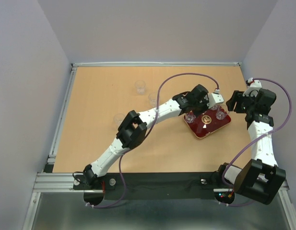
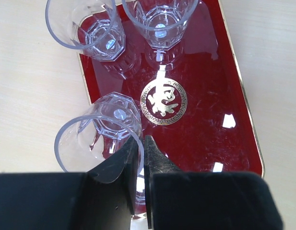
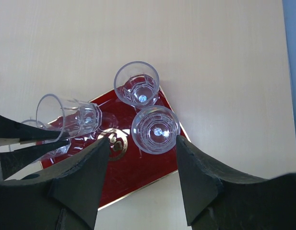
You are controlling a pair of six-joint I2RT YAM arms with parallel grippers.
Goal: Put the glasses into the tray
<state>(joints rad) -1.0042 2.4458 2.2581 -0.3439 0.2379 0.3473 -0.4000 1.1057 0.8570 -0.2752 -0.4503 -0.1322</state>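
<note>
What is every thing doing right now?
held glass: gripped by its rim, over tray
left gripper: shut on held glass
right gripper: open, empty
tray: partly filled
tray glasses: upright
loose glasses: standing outside tray

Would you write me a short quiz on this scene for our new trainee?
1. True or false: the right gripper holds a glass.
2. How many glasses stand on the table, off the tray, in the top view? A) one B) three C) five
3. Fill in: the left gripper pinches its glass by the ____.
Key: 1 false, it is open and empty. 2 B. 3 rim.
</note>
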